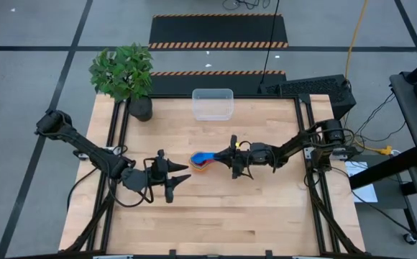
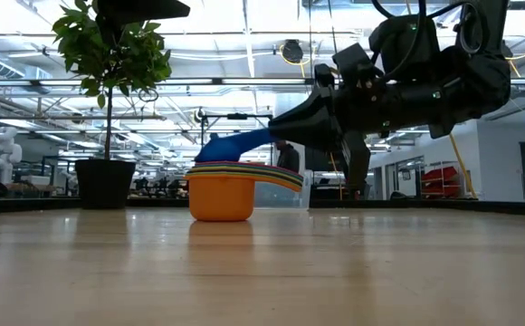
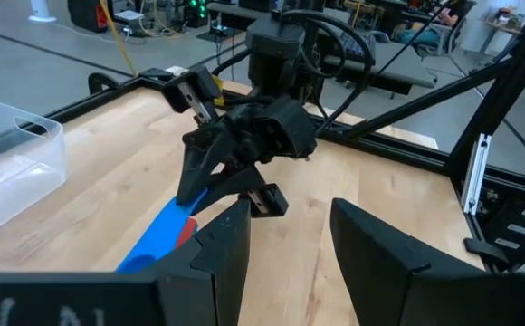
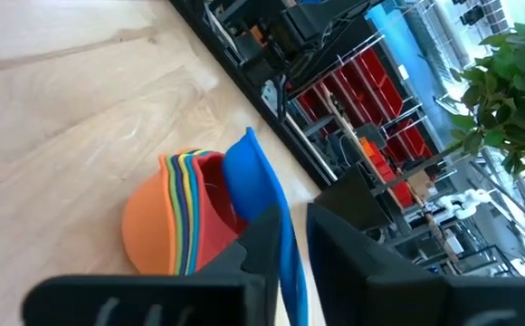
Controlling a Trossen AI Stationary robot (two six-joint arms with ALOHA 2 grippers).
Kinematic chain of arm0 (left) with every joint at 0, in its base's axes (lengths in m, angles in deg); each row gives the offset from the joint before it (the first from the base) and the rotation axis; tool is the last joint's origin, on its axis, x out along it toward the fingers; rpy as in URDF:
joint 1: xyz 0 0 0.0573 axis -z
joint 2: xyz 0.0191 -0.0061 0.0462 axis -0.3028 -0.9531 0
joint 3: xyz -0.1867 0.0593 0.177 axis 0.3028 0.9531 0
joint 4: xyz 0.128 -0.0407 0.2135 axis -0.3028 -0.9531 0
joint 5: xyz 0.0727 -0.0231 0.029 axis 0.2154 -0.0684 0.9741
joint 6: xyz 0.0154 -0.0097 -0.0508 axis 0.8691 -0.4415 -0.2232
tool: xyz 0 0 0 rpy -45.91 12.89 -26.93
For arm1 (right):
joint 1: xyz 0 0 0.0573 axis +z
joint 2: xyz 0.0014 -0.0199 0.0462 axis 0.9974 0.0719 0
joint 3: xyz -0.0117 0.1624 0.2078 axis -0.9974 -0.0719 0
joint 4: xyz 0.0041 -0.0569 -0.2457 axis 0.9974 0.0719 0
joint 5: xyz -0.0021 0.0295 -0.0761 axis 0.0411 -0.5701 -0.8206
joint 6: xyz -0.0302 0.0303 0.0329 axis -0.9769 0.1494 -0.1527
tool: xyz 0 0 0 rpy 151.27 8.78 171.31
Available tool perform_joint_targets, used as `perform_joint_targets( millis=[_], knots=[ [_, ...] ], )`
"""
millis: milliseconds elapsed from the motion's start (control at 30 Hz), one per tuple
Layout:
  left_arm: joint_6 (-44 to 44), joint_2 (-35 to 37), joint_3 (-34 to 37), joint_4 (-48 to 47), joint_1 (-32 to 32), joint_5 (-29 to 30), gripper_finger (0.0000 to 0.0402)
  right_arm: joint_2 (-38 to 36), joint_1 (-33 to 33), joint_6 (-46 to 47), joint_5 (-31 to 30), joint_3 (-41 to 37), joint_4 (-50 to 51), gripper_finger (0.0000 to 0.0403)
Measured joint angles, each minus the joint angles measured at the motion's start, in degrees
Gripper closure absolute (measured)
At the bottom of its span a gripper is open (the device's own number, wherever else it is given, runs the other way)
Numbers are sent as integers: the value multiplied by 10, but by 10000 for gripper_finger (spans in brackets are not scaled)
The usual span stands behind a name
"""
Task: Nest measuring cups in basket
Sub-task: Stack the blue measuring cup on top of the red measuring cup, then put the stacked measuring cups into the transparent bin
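A nested stack of measuring cups (image 1: 202, 164) stands on its orange bottom cup (image 2: 221, 197) mid-table; red, yellow and green rims show inside it (image 4: 188, 204). A blue cup (image 2: 231, 147) sits tilted on top of the stack, with its handle rising toward my right gripper (image 1: 227, 156), which is shut on it. My left gripper (image 1: 172, 176) hovers open to the left of the stack, its fingers (image 3: 222, 246) pointing at it. The clear basket (image 1: 213, 103) rests on the table near the far edge. My right gripper pinches the blue cup's flat handle (image 4: 287, 249) between its two fingers, near the handle's free end. The fingers come from the table's right, slanting slightly down, and lie along the handle. The cup is tilted, its bowl (image 4: 244, 172) low over the stack's rims (image 2: 244, 169); whether it touches them I cannot tell.
A potted plant (image 1: 128, 75) stands at the table's far left corner, left of the basket. Black frame rails (image 1: 303, 122) run along the table's sides. Bare wood lies between the stack and the basket and across the near half of the table (image 1: 223, 216).
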Motion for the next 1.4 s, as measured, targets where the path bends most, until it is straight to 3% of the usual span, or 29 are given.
perform_joint_targets(
  millis=[433, 867, 967, 1133, 1233, 1400],
  knots=[
    [-3, 0, 0, 0, 0, -14, 243, 0, -29, 36, 1, 0, 47, 260],
    [-13, -1, 0, -5, 0, -15, 243, -4, -35, 49, 2, -20, 30, 248],
    [-13, -1, 0, -6, 0, -15, 243, -9, -35, 88, -3, -20, 14, 248],
    [-16, -1, 0, -4, 0, -15, 243, -38, -37, 243, -22, -19, 25, 248],
    [-19, -1, 0, -2, 0, -15, 243, -82, -52, 313, 1, -3, 124, 241],
    [-16, -1, 0, 0, 0, -15, 243, -129, -71, 378, 107, 93, 429, 183]
  ],
)
